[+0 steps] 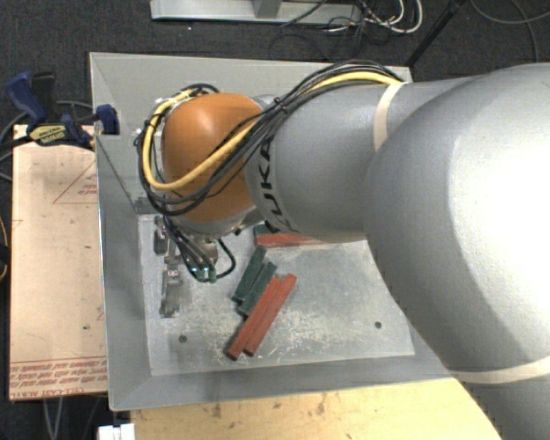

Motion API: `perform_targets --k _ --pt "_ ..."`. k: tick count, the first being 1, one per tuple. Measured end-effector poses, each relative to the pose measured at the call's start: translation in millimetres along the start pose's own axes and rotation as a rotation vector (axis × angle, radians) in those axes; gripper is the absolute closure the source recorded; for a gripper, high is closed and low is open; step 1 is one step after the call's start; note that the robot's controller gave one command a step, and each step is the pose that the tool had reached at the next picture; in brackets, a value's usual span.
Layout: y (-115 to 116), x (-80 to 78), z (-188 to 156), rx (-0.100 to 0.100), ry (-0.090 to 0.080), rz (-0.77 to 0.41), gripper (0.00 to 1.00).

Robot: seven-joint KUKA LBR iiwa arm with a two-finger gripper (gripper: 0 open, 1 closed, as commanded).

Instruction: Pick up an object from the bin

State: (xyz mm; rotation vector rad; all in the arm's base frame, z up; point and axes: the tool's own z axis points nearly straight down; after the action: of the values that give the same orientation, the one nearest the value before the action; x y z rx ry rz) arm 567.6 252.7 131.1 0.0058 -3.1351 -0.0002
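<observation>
My gripper (170, 302) hangs below the orange dome, low over the left part of the bin floor, with bare floor under its tip. To its right lie two dark green flat blocks (253, 280) and two long red-brown bars (262, 316), side by side and slanted, the bars reaching toward the front. A third red piece (277, 240) peeks out from under the arm just behind them. None of these touches the gripper.
The thick grey arm covers the bin's right half and back. The bin's left wall stands close beside the gripper. Bare floor runs along the front and at the front right.
</observation>
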Motion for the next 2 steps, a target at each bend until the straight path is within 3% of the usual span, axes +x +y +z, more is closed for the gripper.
perform_targets --k 1,2 --pt "-53.1 -71.7 -119.4 -0.001 -0.02 -0.129 0.0" --pt "-123.4 -61.5 45.1 0.002 -0.001 -0.336 0.0"
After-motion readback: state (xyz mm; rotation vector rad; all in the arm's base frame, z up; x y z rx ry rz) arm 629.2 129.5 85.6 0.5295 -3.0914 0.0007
